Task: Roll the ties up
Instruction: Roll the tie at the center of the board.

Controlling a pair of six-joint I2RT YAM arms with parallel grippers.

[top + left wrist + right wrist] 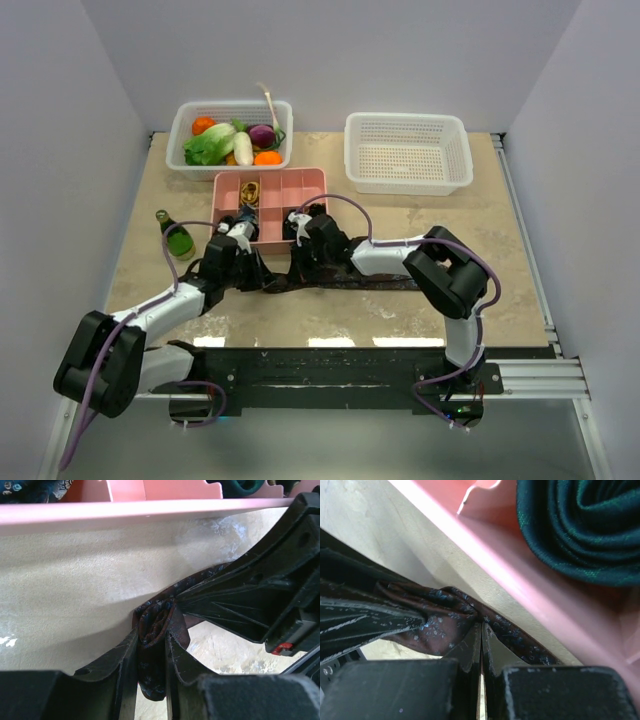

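Cloth of the maroon tie [159,622] is wound into a small roll down by the table [65,595], just in front of the pink tray [125,512]; my left pincer [151,636] grips that roll, and my right pincer [481,630] is squeezed tight on the flat part right beside it. I think the slippery roll could pop open if my right pincer tugs too hard or my left one lets go too soon. My two pincers are so close they might bump and knock it crooked.
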